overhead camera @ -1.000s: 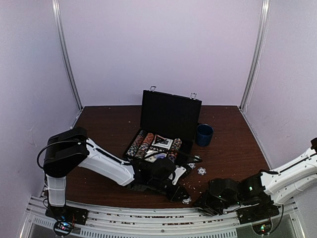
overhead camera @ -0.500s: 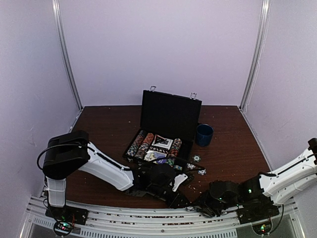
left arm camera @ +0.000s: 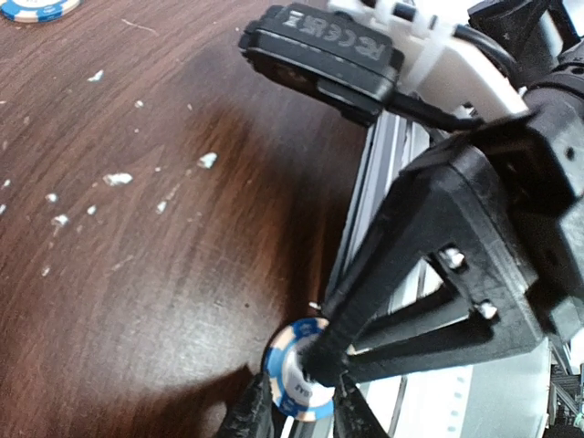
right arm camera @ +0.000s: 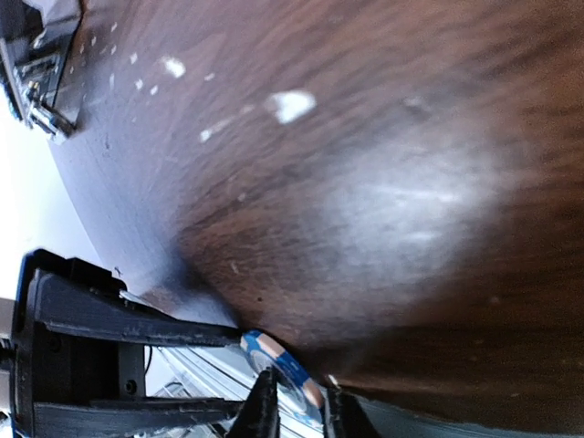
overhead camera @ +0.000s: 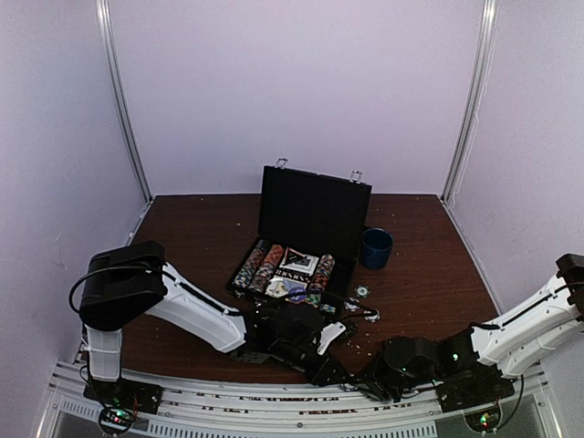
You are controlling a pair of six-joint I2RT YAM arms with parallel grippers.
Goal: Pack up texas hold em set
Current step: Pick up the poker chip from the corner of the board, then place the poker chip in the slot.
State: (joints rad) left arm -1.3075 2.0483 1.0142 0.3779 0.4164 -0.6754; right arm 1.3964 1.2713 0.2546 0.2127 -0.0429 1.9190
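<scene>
Both end effectors meet low at the near edge of the tabletop (overhead camera: pixel 192 228), a little right of its middle. The left end effector (left arm camera: pixel 299 415) has its two fingers close together, one on each side of a blue-and-white chip (left arm camera: pixel 290 391), and it looks clamped on this chip. The right end effector (right arm camera: pixel 297 406) comes from the opposite side, and its fingers are also pressed on the same chip, so the chip is gripped from both sides at once. The chip stands on its edge, just where the wood ends and the metal rail (overhead camera: pixel 228 388) begins. The briefcase (overhead camera: pixel 310 214) is open in the middle of the tabletop, towards the far edge, with its lid upright. In its base lie the chip rows (overhead camera: pixel 265 265) and, beside them, a card deck (overhead camera: pixel 297 263). Some loose chips (overhead camera: pixel 363 293) lie on the wood near the front right corner of the case, between it and the two arms. A dark blue cup (overhead camera: pixel 376 247) stands just beside the right side of the case. Small white crumbs (left arm camera: pixel 117 179) are scattered on the wood near the end effectors.
</scene>
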